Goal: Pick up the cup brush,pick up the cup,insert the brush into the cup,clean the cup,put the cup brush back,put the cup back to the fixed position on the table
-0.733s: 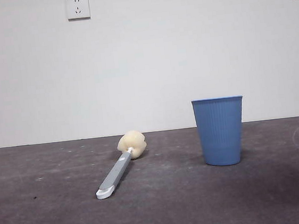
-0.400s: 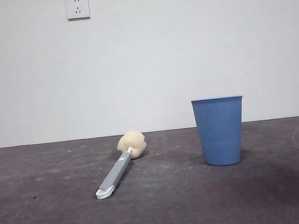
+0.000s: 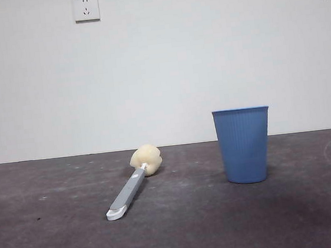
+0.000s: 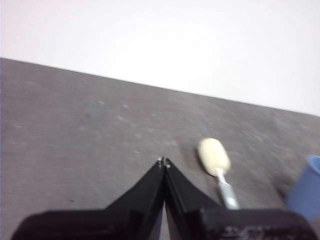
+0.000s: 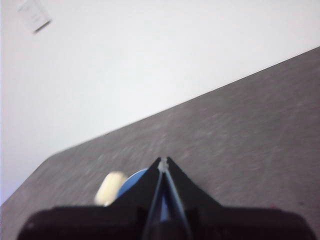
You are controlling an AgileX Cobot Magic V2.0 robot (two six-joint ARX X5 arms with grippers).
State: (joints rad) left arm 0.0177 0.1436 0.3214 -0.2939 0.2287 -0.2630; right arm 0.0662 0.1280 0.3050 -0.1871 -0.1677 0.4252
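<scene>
The cup brush (image 3: 133,182) lies flat on the table (image 3: 59,242), left of centre, its cream sponge head (image 3: 146,159) toward the wall and its white looped end toward the camera. The blue ribbed cup (image 3: 243,145) stands upright to its right. My left gripper (image 4: 163,161) is shut and holds nothing; it is held nearly level, high above the table and well back from the brush's sponge head (image 4: 214,156), with the cup's edge (image 4: 306,192) beyond. My right gripper (image 5: 163,160) is shut too and empty; the cup (image 5: 134,183) and the sponge head (image 5: 109,188) show blurred behind its jaws.
A white wall with two power sockets (image 3: 86,7) backs the table. No arm shows in the front view.
In the front view nothing has moved; brush and cup stay where they were.
</scene>
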